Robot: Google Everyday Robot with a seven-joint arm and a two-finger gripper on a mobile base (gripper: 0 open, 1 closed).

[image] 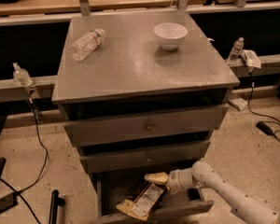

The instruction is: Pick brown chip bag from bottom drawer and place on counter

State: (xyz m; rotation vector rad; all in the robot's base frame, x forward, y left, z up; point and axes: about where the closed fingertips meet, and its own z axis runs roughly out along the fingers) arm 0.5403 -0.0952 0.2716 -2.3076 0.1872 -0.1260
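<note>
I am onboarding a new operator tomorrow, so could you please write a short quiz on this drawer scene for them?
1. True or false: the brown chip bag already lies on the counter.
2. Which of these stands on the counter? A. a mug B. the white bowl C. a can
3. Where is the gripper?

Key
1. False; the bag is in the open bottom drawer.
2. B; the water bottle also lies there, on its side.
3. In the bottom drawer's opening, just above the bag's upper end.
</note>
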